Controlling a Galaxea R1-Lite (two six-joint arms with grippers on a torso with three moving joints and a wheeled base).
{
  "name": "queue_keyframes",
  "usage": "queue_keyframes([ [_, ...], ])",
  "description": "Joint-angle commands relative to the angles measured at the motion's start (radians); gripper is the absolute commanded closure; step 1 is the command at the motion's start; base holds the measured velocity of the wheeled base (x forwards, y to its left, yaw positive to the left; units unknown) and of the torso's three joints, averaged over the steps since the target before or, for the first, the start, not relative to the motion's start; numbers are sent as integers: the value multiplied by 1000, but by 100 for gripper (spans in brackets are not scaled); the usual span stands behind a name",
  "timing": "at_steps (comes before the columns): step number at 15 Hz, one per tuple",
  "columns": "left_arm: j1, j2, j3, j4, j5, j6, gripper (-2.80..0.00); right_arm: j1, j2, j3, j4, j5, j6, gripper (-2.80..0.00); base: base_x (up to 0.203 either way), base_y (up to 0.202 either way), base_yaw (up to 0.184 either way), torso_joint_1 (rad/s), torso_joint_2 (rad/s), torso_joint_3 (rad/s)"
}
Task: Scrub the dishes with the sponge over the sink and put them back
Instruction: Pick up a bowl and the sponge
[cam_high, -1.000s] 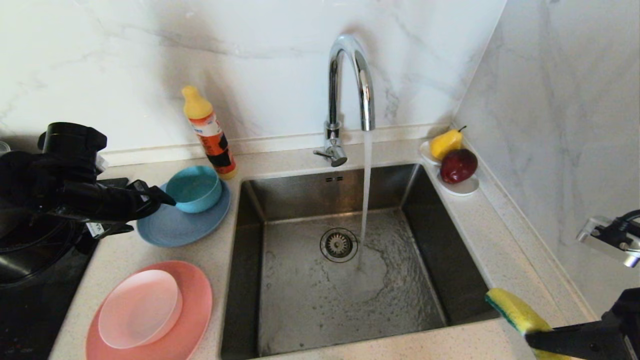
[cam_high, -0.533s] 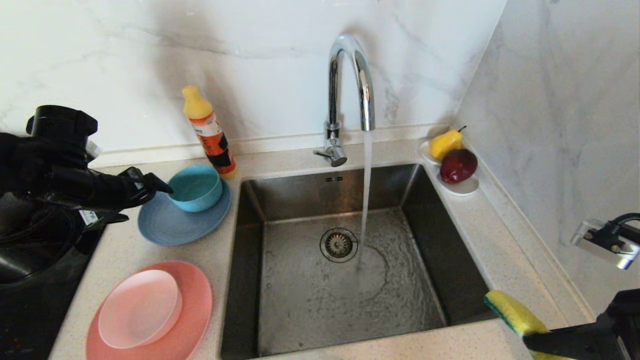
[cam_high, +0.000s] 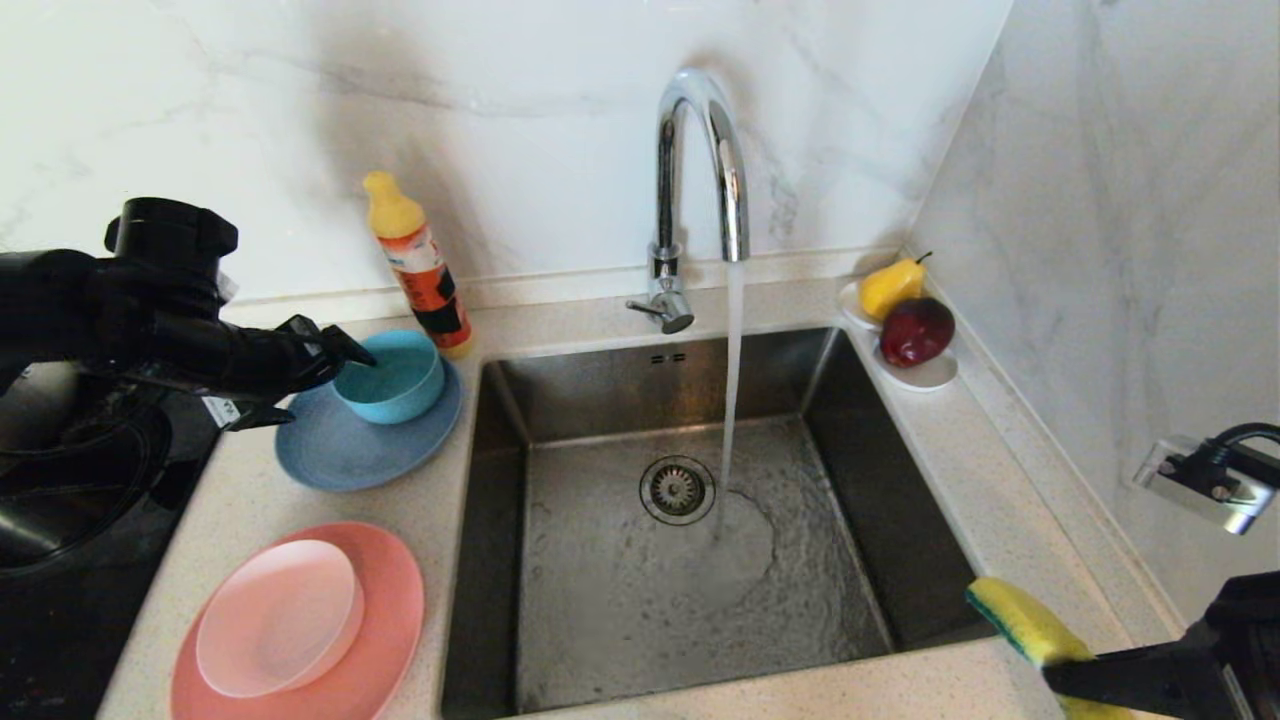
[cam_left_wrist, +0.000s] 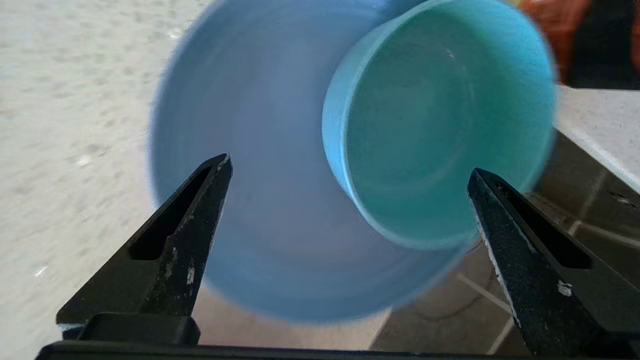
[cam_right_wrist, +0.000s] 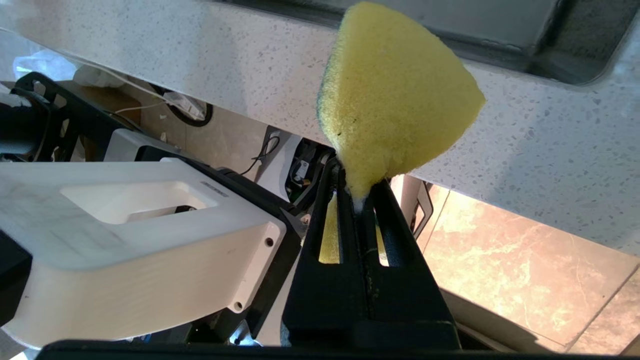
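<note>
We find the left gripper (cam_left_wrist: 350, 170) fingers spread apart, teal bowl (cam_left_wrist: 440, 120) between them, untouched; right gripper (cam_right_wrist: 357, 192) fingers clamp the sponge (cam_right_wrist: 395, 100).

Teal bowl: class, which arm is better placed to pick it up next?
Left. The left gripper is open beside the teal bowl; the right gripper is shut on the sponge.

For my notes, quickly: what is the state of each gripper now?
Left gripper: open, at the bowl, holding nothing.
Right gripper: closed on the sponge.
</note>
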Motion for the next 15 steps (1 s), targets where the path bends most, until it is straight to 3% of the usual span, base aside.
queue_keyframes([
  [1,-5,68,1,-16,-2,-3,-280,-17,9,2,3,4,-2,0,0,0,0,0,0,0],
  [3,-3,97,11,-58,2,-3,-280,-35,15,2,1,8,-4,0,0,0,0,0,0,0],
  [10,8,94,16,-46,35,14,-280,-41,11,2,1,13,-4,0,0,0,0,0,0,0],
  [12,35,80,17,-37,86,49,-280,-41,16,-1,1,21,-4,0,0,0,0,0,0,0],
  [15,76,59,19,0,91,96,-280,-40,28,-17,1,21,-6,0,0,0,0,0,0,0],
])
